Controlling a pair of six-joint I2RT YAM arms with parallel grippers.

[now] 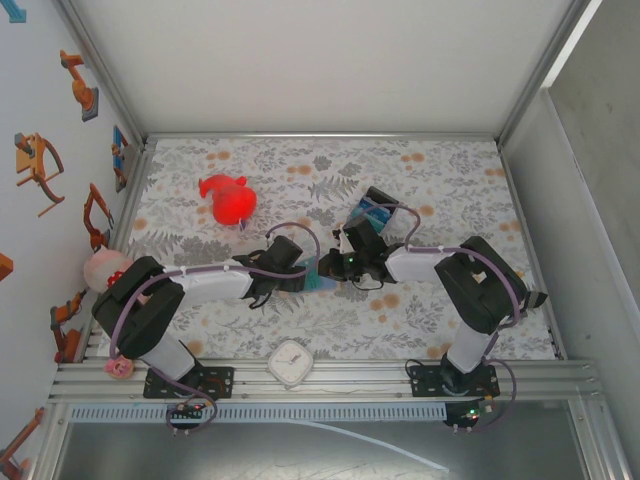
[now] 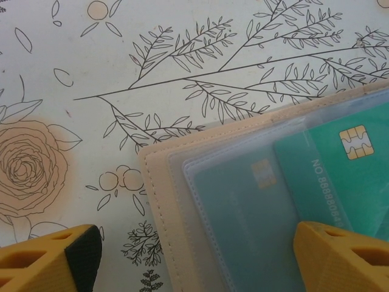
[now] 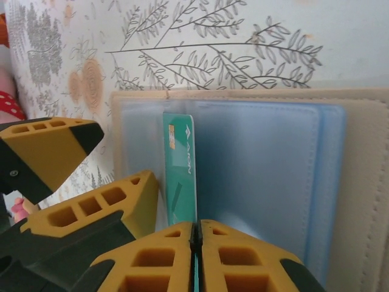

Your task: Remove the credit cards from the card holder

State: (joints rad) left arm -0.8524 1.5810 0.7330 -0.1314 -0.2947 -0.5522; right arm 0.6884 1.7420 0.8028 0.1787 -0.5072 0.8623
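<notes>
Right tool (image 3: 194, 230) pinches — I think — a teal credit card (image 3: 181, 164) at the card holder (image 3: 358, 182); my left tool (image 2: 196, 258) gapes wide.

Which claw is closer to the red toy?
Left. In the top view the left claw sits just right of the red toy and nearer the bases. The right claw, pinching a credit card, is farther right.

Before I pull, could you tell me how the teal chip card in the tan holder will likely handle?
The teal card looks thin and rigid, so it should probably slide out straight rather than fold. Its smooth face may slip under a light pinch. The clear sleeve of the card holder hugs it, so the light holder might drag along.
</notes>
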